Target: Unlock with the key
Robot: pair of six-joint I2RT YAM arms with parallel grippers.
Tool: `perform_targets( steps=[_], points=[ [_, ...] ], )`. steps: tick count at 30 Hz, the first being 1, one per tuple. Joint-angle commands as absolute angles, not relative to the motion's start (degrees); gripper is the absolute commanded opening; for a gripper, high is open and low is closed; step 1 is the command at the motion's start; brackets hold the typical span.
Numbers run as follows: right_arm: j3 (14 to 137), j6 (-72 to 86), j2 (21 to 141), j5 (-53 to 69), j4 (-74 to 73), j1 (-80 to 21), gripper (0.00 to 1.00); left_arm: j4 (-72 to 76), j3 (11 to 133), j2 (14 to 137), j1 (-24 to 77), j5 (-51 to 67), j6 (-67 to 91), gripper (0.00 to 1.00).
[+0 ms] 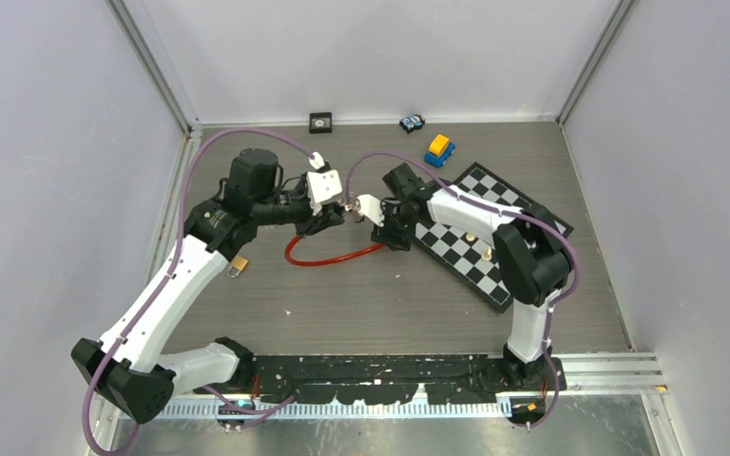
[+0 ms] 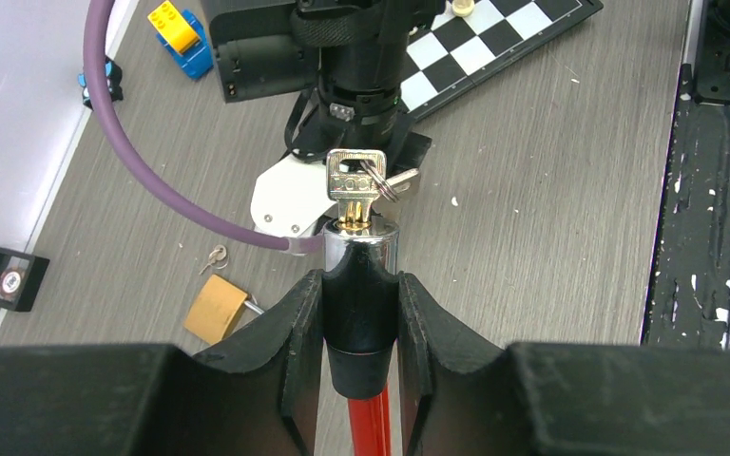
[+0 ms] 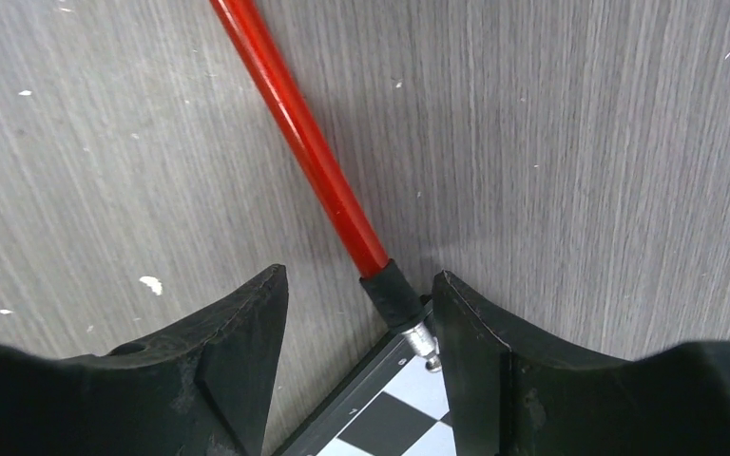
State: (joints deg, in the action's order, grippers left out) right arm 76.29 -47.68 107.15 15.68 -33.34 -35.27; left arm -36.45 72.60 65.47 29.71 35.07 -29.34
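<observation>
Left wrist view: the left gripper (image 2: 361,285) is pinching the chrome-and-black lock barrel (image 2: 361,249). A silver key (image 2: 354,179) is seated in the barrel's end, with a ring attached. A brass padlock (image 2: 217,309) lies on the grey table (image 2: 532,190) nearby.

Right wrist view only: the right gripper (image 3: 359,280) is spread, straddling the black-sleeved pin end (image 3: 394,290) of the red cable (image 3: 309,142) at the edge of the black-and-white checkered board (image 3: 390,418). Contact cannot be confirmed.

Overhead view: the cable loops on the table below both grippers.

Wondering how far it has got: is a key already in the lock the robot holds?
Yes, the key sits in the top of the chrome lock gripped by the left jaws.
</observation>
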Motion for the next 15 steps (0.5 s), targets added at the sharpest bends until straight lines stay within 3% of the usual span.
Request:
perform_targets(
  steps=[1, 7, 15],
  points=[
    [80.0, -52.4, 109.4, 12.8, -35.1, -35.9, 0.62, -36.2, 72.4, 63.8, 29.4, 37.2, -30.6, 0.00],
    [81.8, -53.8, 112.0, 11.9, -36.0, -35.9, 0.55, -36.7, 72.2, 63.7, 29.4, 37.2, -30.9, 0.00],
    [83.7, -52.3, 113.6, 11.5, -36.3, -35.9, 0.14, -40.4, 73.8, 63.2, 29.4, 35.2, -34.0, 0.00]
  ],
)
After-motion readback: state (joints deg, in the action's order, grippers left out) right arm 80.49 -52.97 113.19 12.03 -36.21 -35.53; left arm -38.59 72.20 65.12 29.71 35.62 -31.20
